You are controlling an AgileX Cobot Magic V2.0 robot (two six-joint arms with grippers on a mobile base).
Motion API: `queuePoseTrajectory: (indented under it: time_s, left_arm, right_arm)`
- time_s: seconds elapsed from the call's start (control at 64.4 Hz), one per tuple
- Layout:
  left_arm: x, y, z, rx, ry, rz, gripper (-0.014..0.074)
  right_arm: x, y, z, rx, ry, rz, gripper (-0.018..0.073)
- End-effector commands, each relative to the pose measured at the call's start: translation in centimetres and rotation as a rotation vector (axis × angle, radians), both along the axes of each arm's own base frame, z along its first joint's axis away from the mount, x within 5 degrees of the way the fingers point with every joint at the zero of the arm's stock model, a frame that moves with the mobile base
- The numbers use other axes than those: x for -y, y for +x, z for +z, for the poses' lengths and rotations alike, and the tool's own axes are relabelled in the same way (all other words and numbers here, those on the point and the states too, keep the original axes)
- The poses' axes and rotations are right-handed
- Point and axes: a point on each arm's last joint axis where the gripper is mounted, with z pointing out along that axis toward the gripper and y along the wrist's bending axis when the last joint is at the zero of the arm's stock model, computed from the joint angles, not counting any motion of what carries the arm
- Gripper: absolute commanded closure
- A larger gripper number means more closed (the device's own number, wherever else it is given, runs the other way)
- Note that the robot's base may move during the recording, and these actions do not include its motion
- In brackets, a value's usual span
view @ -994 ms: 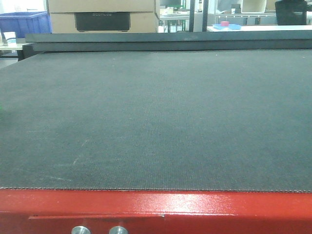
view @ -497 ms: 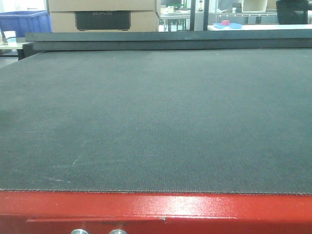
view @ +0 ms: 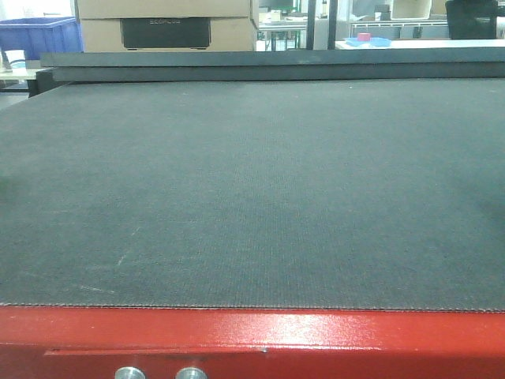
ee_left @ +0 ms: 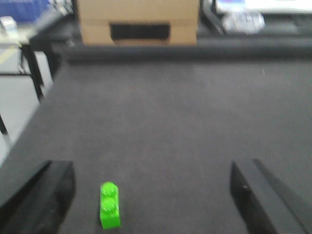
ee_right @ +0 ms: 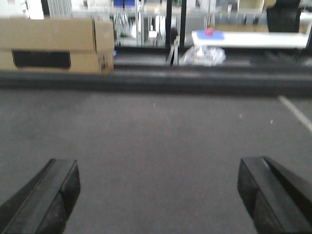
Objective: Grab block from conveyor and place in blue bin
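Note:
The conveyor is a wide dark grey belt (view: pixel 252 189) with a red frame (view: pixel 316 339) and two silver knobs (view: pixel 130 373) at the near edge. A small green two-stud block (ee_left: pixel 109 205) lies on the belt in the left wrist view. It sits between the open fingers of my left gripper (ee_left: pixel 153 195), close to the left finger (ee_left: pixel 46 195), with neither finger touching it. My right gripper (ee_right: pixel 158 195) is open and empty over bare belt. A blue bin (view: pixel 39 35) stands beyond the belt's far left corner. Neither gripper nor the block shows in the front view.
A cardboard box (view: pixel 166 24) stands behind the belt's far edge, left of centre. A raised dark rail (view: pixel 268 65) runs along the far end. A table with a blue tray (view: pixel 367 41) stands at the far right. The belt's left edge drops to the floor (ee_left: pixel 19 112).
A faint green tint at the belt's left edge one second ago has gone from the front view. A dark shadow has appeared on the belt at the right edge of that view.

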Motion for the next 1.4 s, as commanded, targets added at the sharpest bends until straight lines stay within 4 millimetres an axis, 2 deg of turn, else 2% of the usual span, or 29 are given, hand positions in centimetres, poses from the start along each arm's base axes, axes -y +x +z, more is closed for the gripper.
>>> queuePoseTrajectory:
  time_s: [0.0,0.078,0.311,0.435,0.528,0.73,0.855,0.994,1.212,1.383]
  left_arm:
    - [0.6,1.9,-0.1,-0.049,0.019,-0.032,-0.0003]
    - [0.9,3.3,-0.2,-0.094,0.023,-0.044,-0.0003]
    - [1.7,7.0,-0.1,-0.191,0.038,-0.064,-0.0003]
    - [1.9,8.0,-0.6,-0.215,0.044,-0.063,-0.0003]
    - [1.9,8.4,-0.9,-0.233,0.046,-0.063,-0.0003]
    - [2.0,8.7,-1.2,-0.244,0.047,-0.063,-0.0003]
    - [2.0,8.7,-1.2,-0.246,0.047,-0.063,-0.0003]
    - [2.0,8.7,-1.2,-0.248,0.047,-0.063,-0.0003]
    - [2.0,8.7,-1.2,-0.252,0.048,-0.063,-0.0003]
    - [2.0,8.7,-1.2,-0.252,0.048,-0.063,-0.0003]
  right_arm:
    - [-0.1,1.7,0.1,-0.038,-0.003,0.002,-0.0009]
    - [-0.3,3.1,0.1,-0.142,-0.009,0.014,-0.0009]
    - [-0.7,7.8,2.0,-0.441,-0.067,0.042,-0.0009]
    - [-0.5,10.6,1.5,-0.601,-0.038,0.023,-0.0009]
    - [0.3,12.6,0.1,-0.715,-0.016,-0.015,-0.0009]
    - [2.7,16.6,-5.0,-0.938,0.018,-0.086,-0.0009]
    - [2.9,18.7,-8.0,-1.025,0.016,-0.085,-0.0009]
    - [2.2,20.8,-11.1,-1.083,0.003,-0.062,-0.0009]
    - [2.2,22.9,-15.3,-1.160,-0.005,-0.056,-0.0009]
    - [2.2,23.7,-17.3,-1.181,-0.004,-0.058,0.0019]
